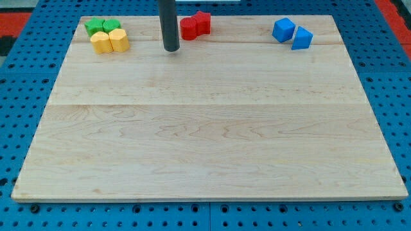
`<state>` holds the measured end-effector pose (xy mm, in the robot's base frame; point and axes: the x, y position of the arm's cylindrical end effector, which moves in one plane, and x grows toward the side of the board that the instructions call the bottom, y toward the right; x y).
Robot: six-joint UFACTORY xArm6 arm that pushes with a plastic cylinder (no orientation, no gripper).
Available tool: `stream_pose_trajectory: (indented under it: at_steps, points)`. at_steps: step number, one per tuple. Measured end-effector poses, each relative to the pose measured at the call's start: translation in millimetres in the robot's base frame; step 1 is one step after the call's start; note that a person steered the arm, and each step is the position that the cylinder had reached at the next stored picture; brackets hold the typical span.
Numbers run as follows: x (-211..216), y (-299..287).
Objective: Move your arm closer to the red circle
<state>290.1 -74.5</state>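
Observation:
The red circle [188,28] is a short red cylinder near the view's top, a little left of centre, touching a red star [203,22] on its right. My tip [171,49] rests on the wooden board just left of and slightly below the red circle, with a small gap between them. The dark rod rises straight up out of the view.
At the top left sit a green block [96,26], a green block [112,25], a yellow heart [100,42] and a yellow block [119,40], all clustered. At the top right sit a blue cube [283,29] and a blue triangle [302,38]. The board [212,128] lies on blue pegboard.

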Motion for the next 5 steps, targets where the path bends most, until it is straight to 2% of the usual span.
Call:
stream_pose_trajectory:
  at_steps: [5]
  points:
    - [1.3,-3.3]
